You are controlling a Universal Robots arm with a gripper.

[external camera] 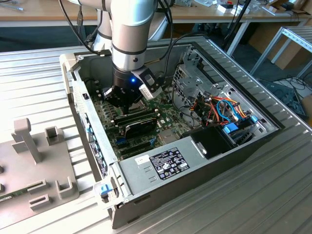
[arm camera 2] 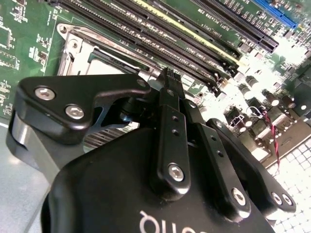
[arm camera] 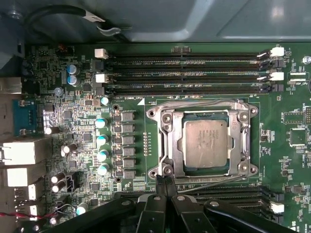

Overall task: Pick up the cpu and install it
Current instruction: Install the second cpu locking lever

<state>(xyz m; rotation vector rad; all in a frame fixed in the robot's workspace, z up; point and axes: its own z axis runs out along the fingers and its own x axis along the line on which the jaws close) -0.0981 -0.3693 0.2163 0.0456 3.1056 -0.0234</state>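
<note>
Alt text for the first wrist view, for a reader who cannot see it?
A small square silver-grey cpu sits inside the metal socket frame on the green motherboard. The black gripper fingertips meet beside the frame, holding nothing.

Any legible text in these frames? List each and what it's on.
None can be read as words.
power supply label: print too small.
motherboard silkscreen by the memory slots: too small and blurred.
hand, on its body: white letters cut off at the picture's edge.
cpu lid, seated in the socket: no readable marking.

The cpu [arm camera: 208, 143] lies in the socket frame [arm camera: 167, 141] between memory slots [arm camera: 184, 73]
</note>
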